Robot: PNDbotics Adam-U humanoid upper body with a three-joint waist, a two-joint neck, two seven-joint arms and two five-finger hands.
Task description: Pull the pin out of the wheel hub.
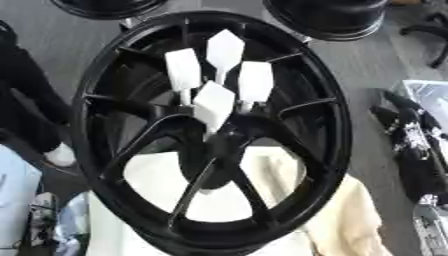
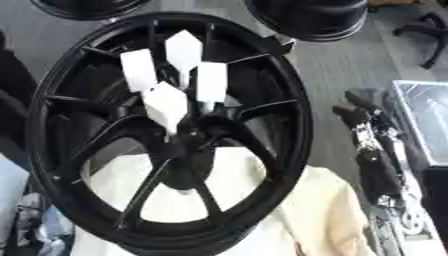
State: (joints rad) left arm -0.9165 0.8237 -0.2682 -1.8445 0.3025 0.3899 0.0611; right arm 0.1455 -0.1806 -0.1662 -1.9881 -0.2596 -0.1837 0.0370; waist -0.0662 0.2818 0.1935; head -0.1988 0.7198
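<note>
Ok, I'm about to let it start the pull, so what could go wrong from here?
Four white pins stand bunched at the hub of the wheel, so the fingers could catch a neighbour too. The wheel lies on a loose cream cloth and might slide when pulled. The right hand waits outside the rim and could knock it reaching in.

bright even light, soft blur throughout, white tags (image 1: 214,102) perhaps overexposed

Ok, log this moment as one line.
wheel hub: flat on cloth | white-tagged pins: standing in hub centre | right hand: beside rim, not touching | left hand: unseen
</note>
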